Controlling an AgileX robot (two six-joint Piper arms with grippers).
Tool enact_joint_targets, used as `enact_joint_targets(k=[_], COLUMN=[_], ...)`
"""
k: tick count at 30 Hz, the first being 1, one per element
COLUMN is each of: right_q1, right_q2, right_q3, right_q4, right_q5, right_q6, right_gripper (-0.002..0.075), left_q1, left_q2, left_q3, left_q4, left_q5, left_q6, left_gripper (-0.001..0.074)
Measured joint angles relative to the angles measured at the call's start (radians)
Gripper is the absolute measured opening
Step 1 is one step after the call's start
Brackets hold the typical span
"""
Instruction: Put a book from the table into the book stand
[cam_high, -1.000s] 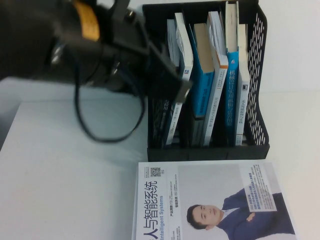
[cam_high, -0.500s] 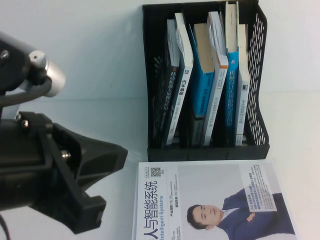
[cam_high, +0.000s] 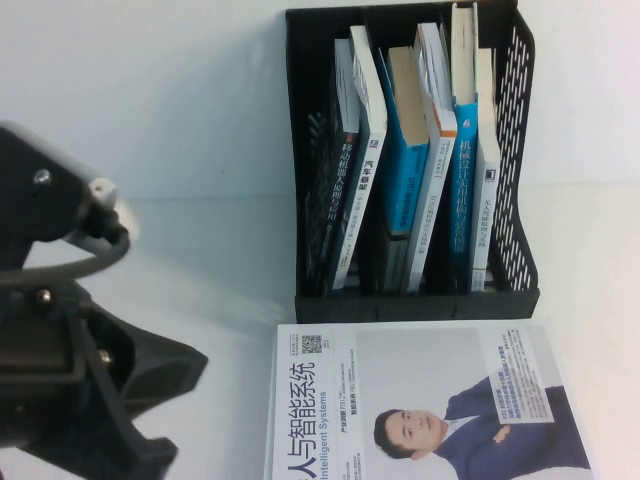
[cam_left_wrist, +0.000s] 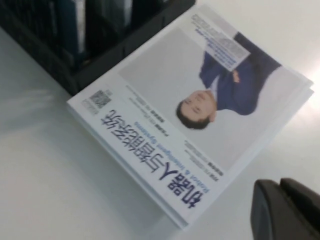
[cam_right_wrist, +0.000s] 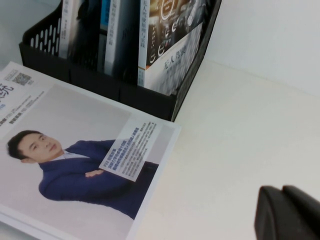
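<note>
Since pulling back, left claw (cam_left_wrist: 285, 207) hangs beside the book stand (cam_high: 410, 300).

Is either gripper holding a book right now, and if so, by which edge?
Neither. The left gripper and right gripper hang above bare table with nothing between their fingers. The white book lies flat before the book stand.

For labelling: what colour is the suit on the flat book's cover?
Blue, on a white cover; clearest in the right wrist view.
</note>
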Motion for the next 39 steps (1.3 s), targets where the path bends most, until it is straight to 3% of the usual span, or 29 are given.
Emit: enact_joint_targets(k=[3,8,14,17,21,30,39], right_q1=[0.0,0.0,0.0,0.0,0.0,0.0,0.0], right_q2=[0.0,0.0,0.0,0.0,0.0,0.0,0.0], right_q3=[0.0,0.0,0.0,0.0,0.0,0.0,0.0], right_q4=[0.0,0.004,0.009,0.012,0.013,0.016,0.016], right_q5=[0.002,0.002,0.002,0.002,0.004,0.004,0.004], right_q6=[0.0,0.0,0.0,0.0,0.0,0.0,0.0], right_gripper=[-0.0003,-0.0003,-0.0003,-0.0003,-0.0003,-0.0003,-0.0003], left_q1=[0.096,0.336,0.63,0.73,0.774,0.775,0.775], left_q2=[-0.02,-0.163,-0.483,-0.621,-0.74,-0.91,-0.916], left_q3=[0.0,0.059,0.293,0.451,0.67,1.019,1.105], left_q4=[0.027,0.044,0.059,0.052,0.052,-0.008,-0.031], left_q5=[0.007,-0.103,-0.289,-0.357,-0.413,-0.597,-0.634], left_q6=[0.007,0.029,0.051,0.041,0.039,0.029,0.027], left_gripper=[-0.0002,-0.0002,-0.0002,-0.0002,-0.0002,-0.0002,-0.0002])
